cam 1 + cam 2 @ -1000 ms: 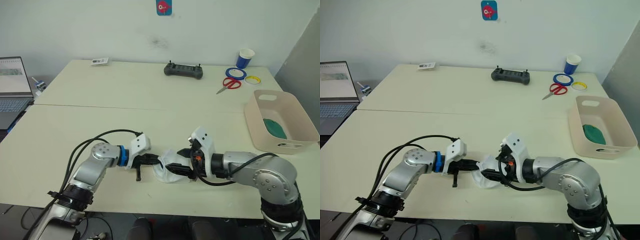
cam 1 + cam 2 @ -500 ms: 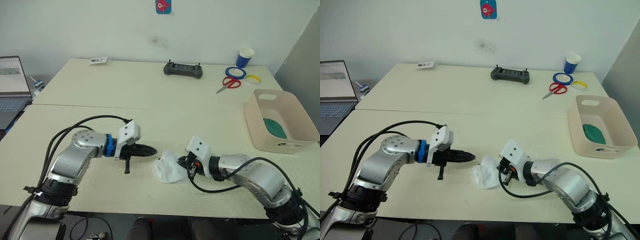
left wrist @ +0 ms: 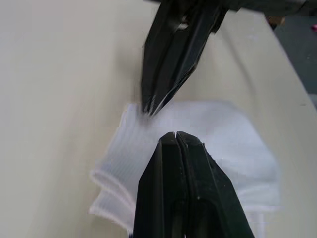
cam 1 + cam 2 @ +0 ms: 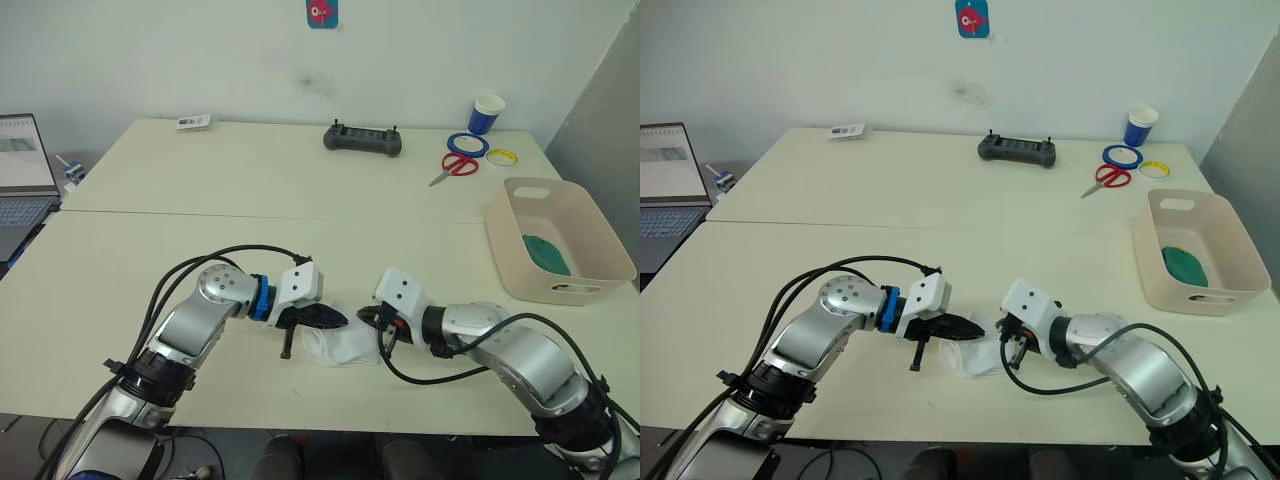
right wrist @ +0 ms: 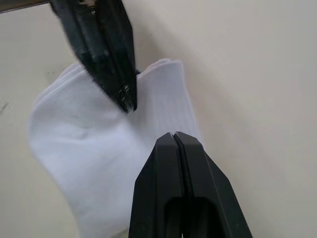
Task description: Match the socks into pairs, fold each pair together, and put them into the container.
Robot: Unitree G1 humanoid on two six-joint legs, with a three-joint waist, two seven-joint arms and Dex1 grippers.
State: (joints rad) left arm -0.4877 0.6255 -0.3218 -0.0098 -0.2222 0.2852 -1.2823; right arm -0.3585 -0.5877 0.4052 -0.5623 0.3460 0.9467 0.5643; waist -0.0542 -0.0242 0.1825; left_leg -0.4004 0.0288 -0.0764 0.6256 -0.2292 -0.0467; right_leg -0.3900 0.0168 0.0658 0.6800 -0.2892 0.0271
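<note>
We've got the white socks [image 4: 340, 345] stacked near the front edge of the table [image 4: 200, 240], between both grippers. Our left gripper [image 4: 338, 321] has its fingers pinched together, tips just above the socks. The right gripper [image 4: 374, 321] is closed too, sitting at their other edge. The tub [image 4: 598, 262] is off to the right with a green sock [image 4: 547, 253] in it.

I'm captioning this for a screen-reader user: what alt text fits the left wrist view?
The left gripper, fingers shut, holds its tips just above the folded white socks lying on the table. The right gripper, also shut, points at the socks from the opposite side.
</note>
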